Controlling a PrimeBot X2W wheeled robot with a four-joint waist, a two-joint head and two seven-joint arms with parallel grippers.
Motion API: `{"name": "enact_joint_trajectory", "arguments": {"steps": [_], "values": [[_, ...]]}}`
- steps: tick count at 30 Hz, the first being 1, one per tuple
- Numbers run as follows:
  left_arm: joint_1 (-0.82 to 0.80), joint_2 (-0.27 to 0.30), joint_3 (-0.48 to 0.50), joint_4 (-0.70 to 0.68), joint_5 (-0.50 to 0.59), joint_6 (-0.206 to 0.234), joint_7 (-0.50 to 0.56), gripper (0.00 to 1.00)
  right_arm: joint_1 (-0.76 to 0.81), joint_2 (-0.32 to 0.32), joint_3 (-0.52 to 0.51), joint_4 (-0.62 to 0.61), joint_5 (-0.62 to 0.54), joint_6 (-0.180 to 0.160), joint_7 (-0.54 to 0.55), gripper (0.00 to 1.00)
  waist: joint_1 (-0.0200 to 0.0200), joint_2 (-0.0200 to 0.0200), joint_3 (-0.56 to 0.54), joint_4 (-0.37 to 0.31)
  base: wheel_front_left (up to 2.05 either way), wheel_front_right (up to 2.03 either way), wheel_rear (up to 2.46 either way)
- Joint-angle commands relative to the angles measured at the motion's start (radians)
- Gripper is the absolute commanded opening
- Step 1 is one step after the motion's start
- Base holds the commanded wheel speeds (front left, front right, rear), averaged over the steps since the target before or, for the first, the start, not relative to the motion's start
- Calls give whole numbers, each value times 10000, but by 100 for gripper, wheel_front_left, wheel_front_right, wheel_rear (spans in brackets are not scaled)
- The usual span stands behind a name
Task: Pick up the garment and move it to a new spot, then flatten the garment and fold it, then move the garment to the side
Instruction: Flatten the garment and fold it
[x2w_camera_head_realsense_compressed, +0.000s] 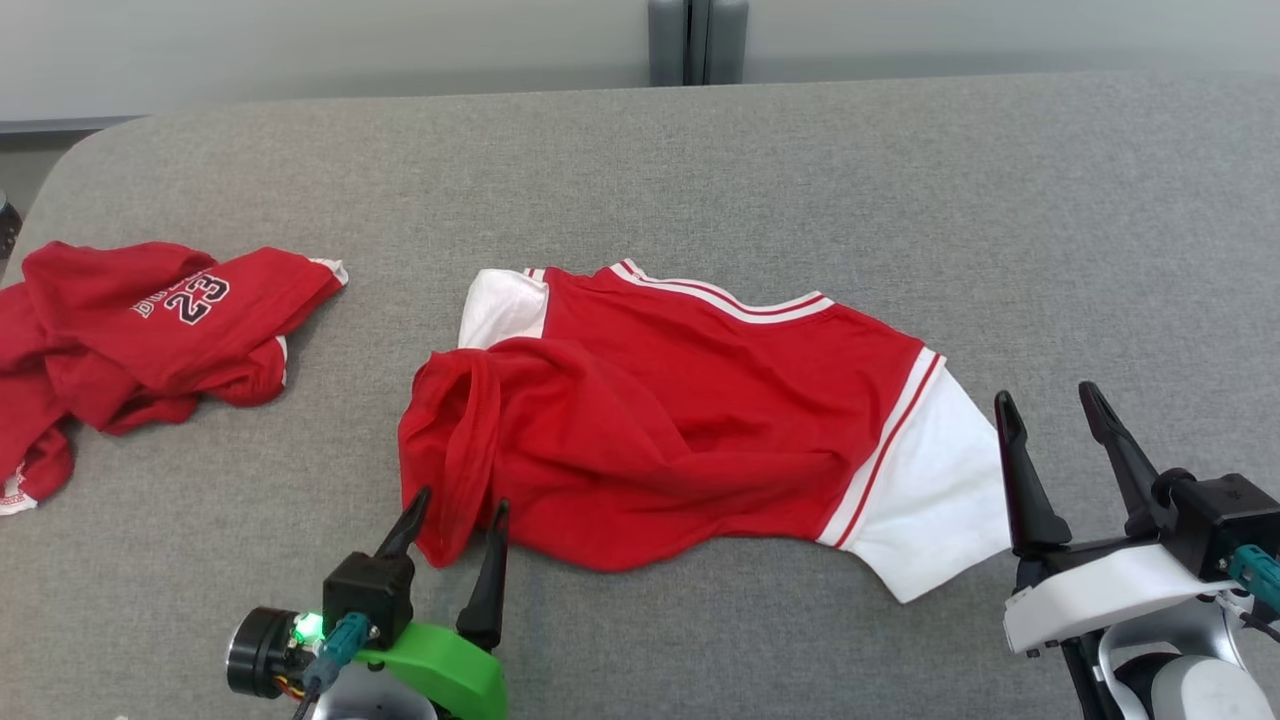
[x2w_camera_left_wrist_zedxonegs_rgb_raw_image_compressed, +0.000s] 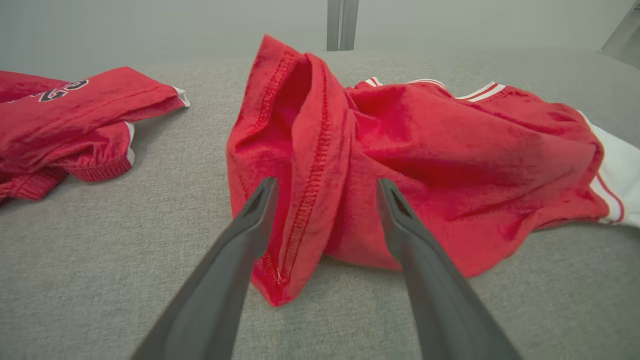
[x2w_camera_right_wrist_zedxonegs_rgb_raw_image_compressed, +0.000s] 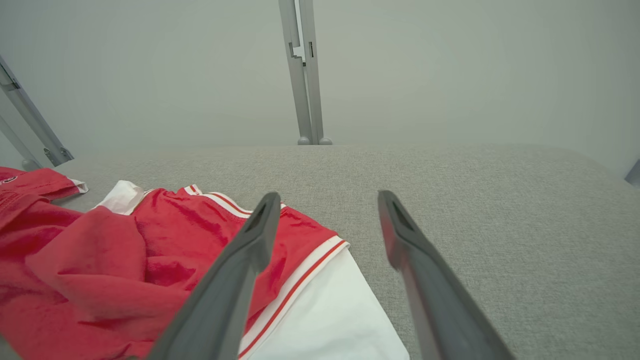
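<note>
The left gripper (x2w_camera_head_realsense_compressed: 462, 503) sits at the lower left of the head view with its two dark fingers spread, straddling a bunched, stitched red fold of the garment (x2w_camera_head_realsense_compressed: 680, 400); in the left wrist view the fold rises between the fingertips, and whether they touch it cannot be told. The right gripper (x2w_camera_head_realsense_compressed: 1048, 398) stands at the lower right, its fingers likewise apart and holding nothing, just beside the garment's white sleeve (x2w_camera_head_realsense_compressed: 930, 500). The garment, a red jersey with white sleeves and striped trim, lies rumpled in the middle of the frame on the grey fabric surface (x2w_camera_head_realsense_compressed: 800, 170). Its long axis runs from the small white sleeve at the upper left down to the larger one at the lower right, with the striped neckline toward the top of the frame and the hem crumpled toward the bottom. A second red garment (x2w_camera_head_realsense_compressed: 150, 330) printed "23" lies heaped at the far left, well apart. A grey post (x2w_camera_head_realsense_compressed: 697, 40) stands at top centre.
</note>
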Motion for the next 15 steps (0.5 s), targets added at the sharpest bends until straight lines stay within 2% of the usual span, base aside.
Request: {"name": "enact_joint_trajectory", "arguments": {"steps": [1,5,6,8,15], "values": [[-252,-4,-10,225,11,-31,-33,100,-132,-9,-31,3,56,-8,-46,100,0,0,97,-9,0,0,0],[-619,-30,57,961,76,12,-219,100,-195,-6,-42,37,71,-10,-69,100,0,0,189,-33,0,0,0],[-725,-42,114,1046,69,25,-348,45,-202,-5,-41,46,69,-10,-76,100,0,0,206,-43,0,0,0],[-803,-19,211,1179,0,8,-490,0,-220,-5,-72,67,86,-10,-90,100,0,0,224,-37,0,0,0],[-1088,307,661,848,-261,26,-687,0,-252,-5,-232,125,202,-8,-180,100,0,0,286,68,0,0,0]]}}
